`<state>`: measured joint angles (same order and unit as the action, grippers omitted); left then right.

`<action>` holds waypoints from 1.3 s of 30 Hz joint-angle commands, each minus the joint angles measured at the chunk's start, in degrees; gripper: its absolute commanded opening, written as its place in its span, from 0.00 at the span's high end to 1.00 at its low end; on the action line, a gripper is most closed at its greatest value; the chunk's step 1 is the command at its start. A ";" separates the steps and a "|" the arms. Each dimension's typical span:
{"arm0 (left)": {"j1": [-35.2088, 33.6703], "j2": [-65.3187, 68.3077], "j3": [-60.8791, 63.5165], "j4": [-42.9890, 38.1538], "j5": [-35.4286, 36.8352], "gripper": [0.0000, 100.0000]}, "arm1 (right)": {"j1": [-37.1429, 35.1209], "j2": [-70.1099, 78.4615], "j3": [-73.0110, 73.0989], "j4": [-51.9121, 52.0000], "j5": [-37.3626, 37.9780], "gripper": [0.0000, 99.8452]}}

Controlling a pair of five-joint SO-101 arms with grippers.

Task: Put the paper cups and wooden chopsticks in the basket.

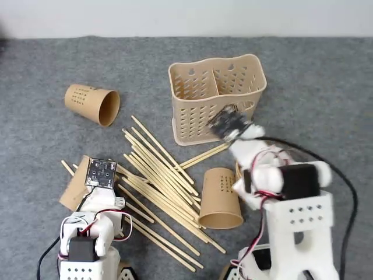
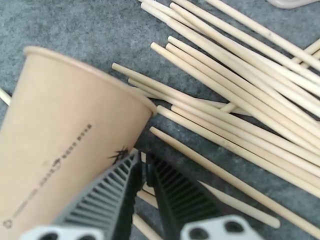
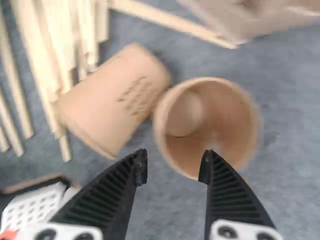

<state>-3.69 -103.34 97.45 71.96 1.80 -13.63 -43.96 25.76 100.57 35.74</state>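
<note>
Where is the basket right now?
In the high view, the basket stands upright at the far side of the table, just beyond the scattered chopsticks; a paper cup lies to its left.

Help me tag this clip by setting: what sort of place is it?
Probably a robot practice bench rather than a kitchen: a grey carpet-like mat, a plain white wall behind it, and chopsticks scattered loose as props.

The grey bench (image 1: 326, 76) carries a basket (image 1: 217, 96), upright at the far middle. Chopsticks (image 1: 157, 175) lie in a crossed heap before it, a few reaching its foot. A far-left cup (image 1: 92, 104), a near-left cup (image 1: 73, 191) and a middle cup (image 1: 220, 198) lie on their sides. A fourth cup (image 3: 207, 125) sits just beside the middle one.
</note>
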 commanded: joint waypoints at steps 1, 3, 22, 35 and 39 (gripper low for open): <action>0.00 -0.88 -1.01 0.26 0.44 0.99 | -4.88 -1.27 4.57 2.51 -0.79 0.81; 0.00 -0.88 -1.01 0.26 0.44 0.99 | -7.43 -1.80 6.33 2.51 -1.05 0.81; 0.00 -0.88 -1.01 0.26 0.44 0.99 | -21.05 -5.67 11.69 1.80 4.04 0.81; 0.00 -0.88 -1.01 0.26 0.44 0.99 | -20.88 -1.19 20.13 -7.43 10.55 0.81; 0.00 -0.88 -1.01 0.26 0.44 0.99 | -20.79 -1.19 24.44 -12.35 10.64 0.81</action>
<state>-3.69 -103.34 97.45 71.96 1.80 -34.29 -46.24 48.62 91.69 45.67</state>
